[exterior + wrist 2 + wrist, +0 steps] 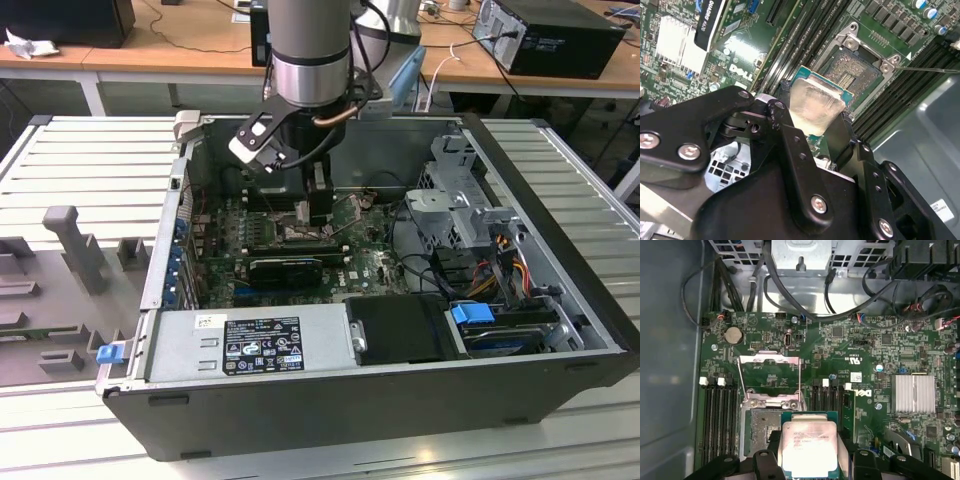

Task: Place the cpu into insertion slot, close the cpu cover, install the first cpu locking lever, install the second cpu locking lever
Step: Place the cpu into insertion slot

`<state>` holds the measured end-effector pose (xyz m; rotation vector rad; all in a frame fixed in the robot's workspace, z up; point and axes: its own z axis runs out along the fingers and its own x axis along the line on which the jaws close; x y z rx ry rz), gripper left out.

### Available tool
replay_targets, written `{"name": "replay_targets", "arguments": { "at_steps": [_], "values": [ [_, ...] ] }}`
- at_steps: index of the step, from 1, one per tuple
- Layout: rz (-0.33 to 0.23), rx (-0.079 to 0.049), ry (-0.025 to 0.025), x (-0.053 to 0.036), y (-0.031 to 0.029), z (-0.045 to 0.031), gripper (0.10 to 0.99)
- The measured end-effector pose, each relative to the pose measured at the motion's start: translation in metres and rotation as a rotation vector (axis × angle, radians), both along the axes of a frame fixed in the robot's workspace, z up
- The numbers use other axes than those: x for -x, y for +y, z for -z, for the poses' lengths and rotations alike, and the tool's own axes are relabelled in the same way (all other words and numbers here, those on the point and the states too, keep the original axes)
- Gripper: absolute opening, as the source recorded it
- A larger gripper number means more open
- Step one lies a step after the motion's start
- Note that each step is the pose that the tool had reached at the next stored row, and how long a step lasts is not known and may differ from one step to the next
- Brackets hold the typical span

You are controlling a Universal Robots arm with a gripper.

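The cpu (809,447) (815,107), a silvery square chip on a green edge, is pinched between my black fingers (782,95). My gripper (809,450) (815,110) is shut on it and hangs just above the green motherboard (370,265), inside the computer case (300,210). The insertion slot (762,427) (857,70) lies bare beside and partly under the chip. The cpu cover (769,358), a thin silvery frame, is swung open on the board beyond the slot. A thin wire lever (927,70) sticks out past the socket.
Black memory slots (720,425) flank the socket. A finned heat sink (912,394), a graphics card (285,268), the power supply (250,345), a drive cage (460,215) and loose cables (790,295) crowd the case. The case wall (670,365) runs close by.
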<state>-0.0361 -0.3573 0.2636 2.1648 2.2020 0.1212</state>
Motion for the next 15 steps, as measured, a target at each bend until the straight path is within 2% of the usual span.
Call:
{"name": "replay_targets", "arguments": {
  "at_steps": [2,5,6,8,12,15],
  "values": [
    [0.006,0.0,0.0,0.0004,0.0,0.0033,0.525],
    [0.044,0.0,0.0002,0.0004,0.0001,0.0071,0.525],
    [0.049,0.0,0.0011,0.0003,0.0008,0.0104,0.525],
    [0.048,0.0,0.0013,0.0004,0.0019,0.0117,0.525],
    [0.047,0.0,0.0011,0.0003,0.0081,0.0157,0.525],
    [0.047,0.0,0.0008,0.0004,0.009,0.0202,0.525]
  ]
}}
